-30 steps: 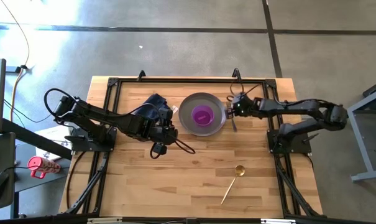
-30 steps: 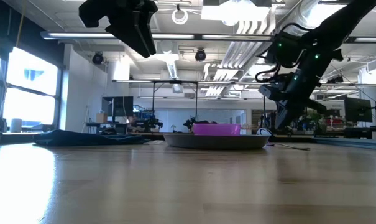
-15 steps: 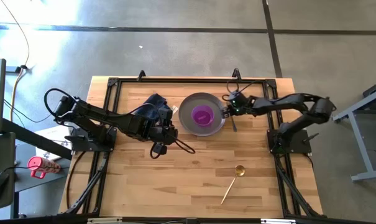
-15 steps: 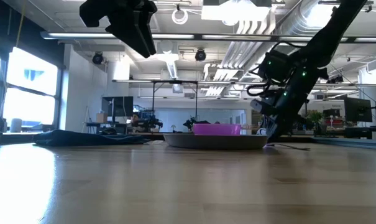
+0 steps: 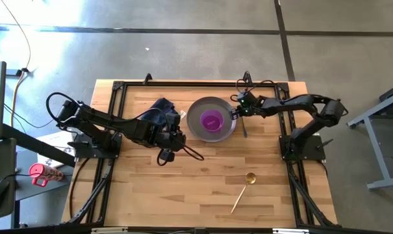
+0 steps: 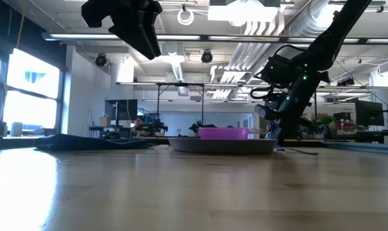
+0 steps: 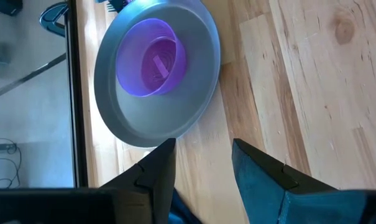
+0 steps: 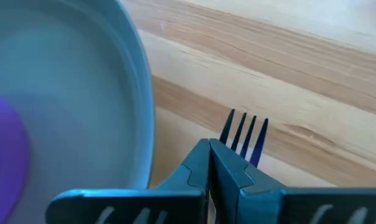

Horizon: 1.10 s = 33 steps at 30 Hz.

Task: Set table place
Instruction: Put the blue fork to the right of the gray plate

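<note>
The fork (image 8: pixel 245 135) lies flat on the table (image 5: pixel 202 182) just beside the plate (image 5: pixel 195 127), on the side facing the right arm, and the right gripper (image 8: pixel 210 163) is shut but empty just over it, with only the tines showing past the fingertips; it looks light, stiff and thin, so a hold near the neck should keep it from swivelling. The plate's rim, with the magenta bowl (image 5: pixel 212 120) inside, crowds the fork. The left gripper (image 7: pixel 203 163) hovers empty, fingers parted, on the plate's other side above the dark napkin (image 5: pixel 158 112); the gold spoon (image 5: pixel 243 190) lies well apart.
</note>
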Motion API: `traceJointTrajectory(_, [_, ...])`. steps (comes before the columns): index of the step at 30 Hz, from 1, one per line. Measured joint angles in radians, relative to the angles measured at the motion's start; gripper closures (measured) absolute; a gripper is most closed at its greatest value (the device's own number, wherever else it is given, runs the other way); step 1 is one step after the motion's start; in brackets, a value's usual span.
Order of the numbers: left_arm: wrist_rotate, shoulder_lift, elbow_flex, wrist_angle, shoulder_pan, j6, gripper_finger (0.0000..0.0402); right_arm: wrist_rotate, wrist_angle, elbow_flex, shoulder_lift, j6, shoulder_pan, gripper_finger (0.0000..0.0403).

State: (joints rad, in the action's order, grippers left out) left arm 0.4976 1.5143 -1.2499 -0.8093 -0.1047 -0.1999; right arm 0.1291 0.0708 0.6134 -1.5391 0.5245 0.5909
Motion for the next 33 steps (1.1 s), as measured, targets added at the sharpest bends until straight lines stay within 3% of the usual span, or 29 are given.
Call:
traceJointTrajectory(15, [0.000, 0.000, 0.000, 0.000, 0.000, 0.004, 0.0259, -0.009, 0.068, 0.044, 0.000, -0.032, -0.006, 0.0403])
traceJointTrajectory(33, [0.000, 0.000, 0.000, 0.000, 0.000, 0.004, 0.0259, 0.062, 0.113, 0.044, 0.001, -0.038, -0.006, 0.0403])
